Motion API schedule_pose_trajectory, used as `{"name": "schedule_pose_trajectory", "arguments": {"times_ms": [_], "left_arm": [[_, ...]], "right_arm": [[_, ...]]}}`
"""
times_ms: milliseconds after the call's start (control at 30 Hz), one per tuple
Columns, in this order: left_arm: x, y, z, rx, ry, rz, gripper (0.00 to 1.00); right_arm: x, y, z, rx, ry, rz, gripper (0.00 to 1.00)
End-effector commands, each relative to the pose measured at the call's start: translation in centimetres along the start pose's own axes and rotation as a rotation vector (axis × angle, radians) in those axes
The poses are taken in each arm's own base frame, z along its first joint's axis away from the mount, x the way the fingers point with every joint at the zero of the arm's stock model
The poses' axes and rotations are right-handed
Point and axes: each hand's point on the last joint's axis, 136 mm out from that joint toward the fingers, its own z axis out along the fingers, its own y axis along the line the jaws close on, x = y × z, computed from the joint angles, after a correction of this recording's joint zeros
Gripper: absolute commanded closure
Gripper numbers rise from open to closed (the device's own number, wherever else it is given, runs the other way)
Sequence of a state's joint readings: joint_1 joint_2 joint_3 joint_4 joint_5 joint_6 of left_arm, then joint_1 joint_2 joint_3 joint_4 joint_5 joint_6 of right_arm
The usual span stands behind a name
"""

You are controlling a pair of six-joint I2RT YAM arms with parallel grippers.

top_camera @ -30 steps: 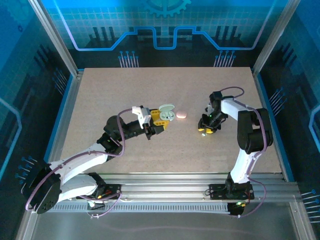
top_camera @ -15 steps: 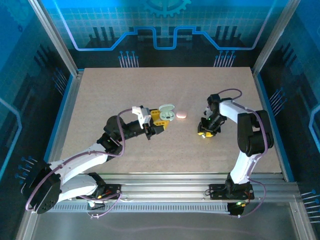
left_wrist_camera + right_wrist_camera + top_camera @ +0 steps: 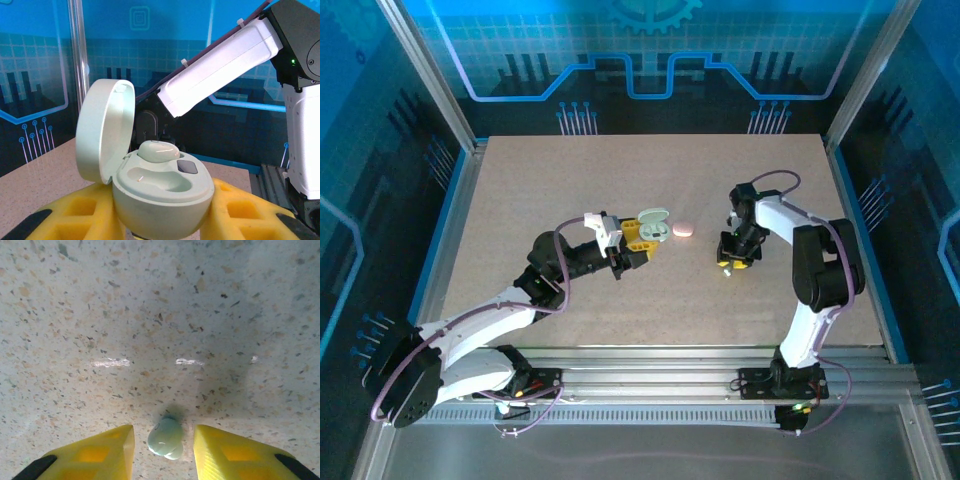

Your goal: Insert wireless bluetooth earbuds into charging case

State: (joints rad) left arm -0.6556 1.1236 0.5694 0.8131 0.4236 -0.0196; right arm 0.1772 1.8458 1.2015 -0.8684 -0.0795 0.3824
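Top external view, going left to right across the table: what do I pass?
Left claw → open mint charging case that it grips → pink oval case → right claw.

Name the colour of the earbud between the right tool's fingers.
The earbud is pale mint green; right wrist view.

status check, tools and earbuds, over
Left tool shut on open charging case, seated earbud inside. Right tool open, straddling loose earbud on table, not gripped. Pink case between arms, not blocking.
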Motion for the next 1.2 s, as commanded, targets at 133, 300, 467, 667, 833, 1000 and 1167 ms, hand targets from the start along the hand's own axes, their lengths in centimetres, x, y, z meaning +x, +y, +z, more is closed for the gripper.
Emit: {"name": "schedule_pose_trajectory", "arguments": {"times_ms": [133, 300, 467, 667, 833, 1000, 1167], "left_arm": [[-0.8, -0.2, -0.2, -0.002, -0.026, 0.031, 0.67], [-0.8, -0.2, -0.2, -0.004, -0.025, 0.031, 0.67], [-0.7, -0.2, -0.2, -0.004, -0.022, 0.030, 0.67], [-0.7, -0.2, -0.2, -0.005, -0.023, 0.031, 0.67], [-0.7, -0.2, -0.2, -0.005, -0.024, 0.027, 0.67], [-0.6, -0.2, -0.3, -0.007, -0.022, 0.027, 0.67], [-0.6, -0.1, -0.3, -0.016, -0.024, 0.029, 0.68]], "right_arm": [[-0.1, 0.4, 0.5, 0.029, 0.025, 0.000, 0.67], [-0.2, 0.4, 0.7, 0.041, 0.033, -0.005, 0.70], [0.0, 0.3, 1.0, 0.055, 0.044, -0.008, 0.70], [0.1, 0.0, 1.2, 0.078, 0.054, -0.016, 0.74], [0.2, 0.1, 1.3, 0.080, 0.055, -0.023, 0.76], [0.4, 0.3, 1.1, 0.075, 0.052, -0.025, 0.80], [0.8, 1.2, -0.1, 0.015, 0.023, -0.029, 0.82]]}}
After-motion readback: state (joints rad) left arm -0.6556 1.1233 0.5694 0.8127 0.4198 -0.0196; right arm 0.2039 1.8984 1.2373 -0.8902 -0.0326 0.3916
